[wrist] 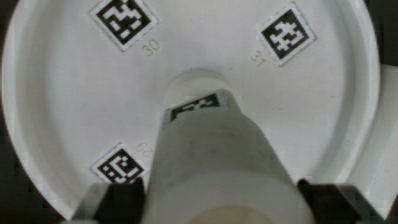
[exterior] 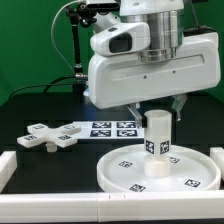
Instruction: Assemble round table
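Observation:
The large rimmed white disc (exterior: 112,172) lies tag-side up at the front right. The short cylinder leg (exterior: 156,138) stands upright in its centre socket. My gripper (exterior: 156,113) comes straight down on the leg's top, with a finger on each side, and is shut on it. In the wrist view the leg (wrist: 214,140) runs from between my dark fingers (wrist: 121,200) down to the disc (wrist: 71,90); both fingers touch its sides. The gripper (wrist: 228,208) is low over the disc. The cross-shaped foot (exterior: 45,137) stands on its short peg on the dark table at the exterior view's left.
The marker board (exterior: 110,127) lies flat behind the disc, between it and the foot. A white raised rail (exterior: 8,170) borders the table at the front and at the exterior view's left. A black stand with cables (exterior: 78,40) rises at the back.

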{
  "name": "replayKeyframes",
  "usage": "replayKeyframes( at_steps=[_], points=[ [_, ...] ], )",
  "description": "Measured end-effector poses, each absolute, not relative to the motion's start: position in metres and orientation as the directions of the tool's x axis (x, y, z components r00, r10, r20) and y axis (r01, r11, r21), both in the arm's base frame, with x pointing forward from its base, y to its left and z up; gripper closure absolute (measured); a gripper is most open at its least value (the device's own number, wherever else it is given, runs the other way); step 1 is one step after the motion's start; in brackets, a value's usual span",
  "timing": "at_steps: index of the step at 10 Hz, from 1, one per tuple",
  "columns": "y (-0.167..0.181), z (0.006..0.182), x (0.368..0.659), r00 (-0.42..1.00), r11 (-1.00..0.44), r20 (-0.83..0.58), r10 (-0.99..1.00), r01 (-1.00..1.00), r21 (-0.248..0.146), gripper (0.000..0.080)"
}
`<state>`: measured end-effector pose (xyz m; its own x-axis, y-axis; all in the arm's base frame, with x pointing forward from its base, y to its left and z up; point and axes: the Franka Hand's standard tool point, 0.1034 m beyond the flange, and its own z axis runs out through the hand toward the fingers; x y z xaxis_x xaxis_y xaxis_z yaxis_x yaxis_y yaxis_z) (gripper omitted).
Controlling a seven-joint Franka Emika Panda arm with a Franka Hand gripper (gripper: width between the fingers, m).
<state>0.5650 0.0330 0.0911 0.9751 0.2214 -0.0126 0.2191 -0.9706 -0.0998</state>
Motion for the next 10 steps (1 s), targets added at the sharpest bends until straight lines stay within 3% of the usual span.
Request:
replayKeyframes(
  at_steps=[5, 10],
  points=[
    [0.0334, 0.0912, 0.5651, 0.98, -0.976, -0.014, 0.196, 0.194, -0.102, 0.0392],
    [0.0345, 0.0909, 0.5663, 0.984, -0.978, -0.039, -0.172, -0.175, -0.11, 0.039]
  ],
)
